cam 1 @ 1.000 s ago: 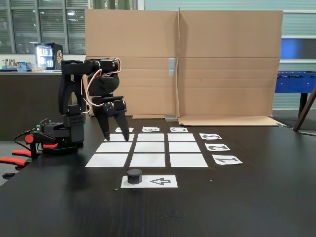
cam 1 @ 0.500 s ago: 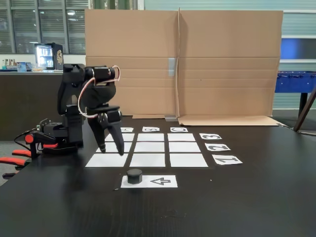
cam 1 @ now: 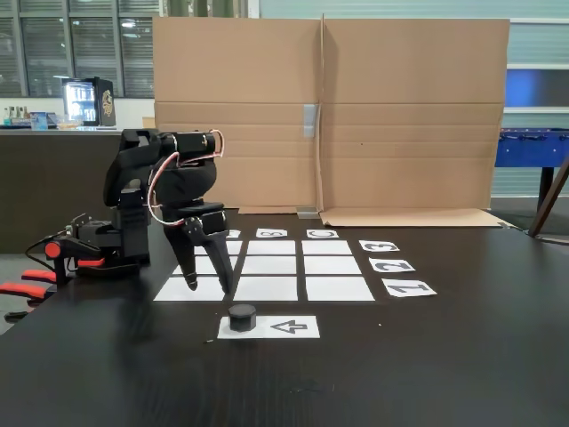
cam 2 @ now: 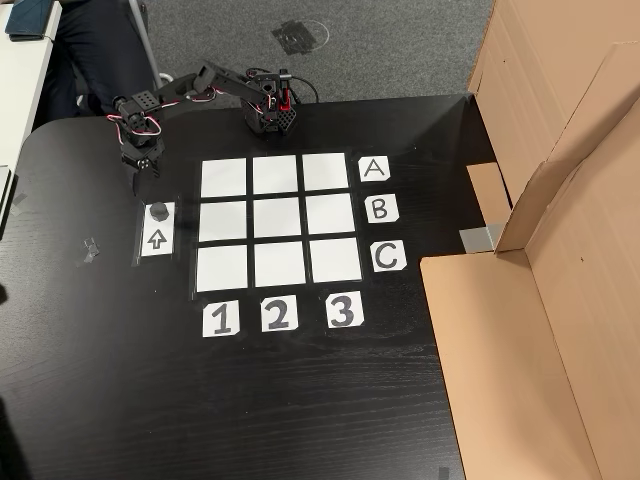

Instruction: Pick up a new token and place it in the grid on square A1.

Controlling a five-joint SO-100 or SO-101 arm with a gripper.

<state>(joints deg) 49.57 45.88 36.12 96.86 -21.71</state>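
The token (cam 1: 242,316) (cam 2: 157,211) is a small black puck. It sits on one end of a white paper strip (cam 1: 269,327) (cam 2: 156,230) with an arrow printed on it, and nothing is touching it. The strip lies on the black table (cam 1: 427,365) (cam 2: 110,380), just beside the grid (cam 1: 271,269) (cam 2: 277,216) of nine white paper squares. Square A1 (cam 1: 190,288) (cam 2: 223,178) is the corner square closest to the token, and it is bare. Small cards with A, B, C and 1, 2, 3 sit along two sides of the grid. The gripper (cam 1: 209,286) (cam 2: 143,180) points down, just above the table, near the token and by the edge of square A1. Its two fingers are spread apart and hold nothing. A big cardboard wall (cam 1: 329,116) (cam 2: 560,200) stands behind the grid.
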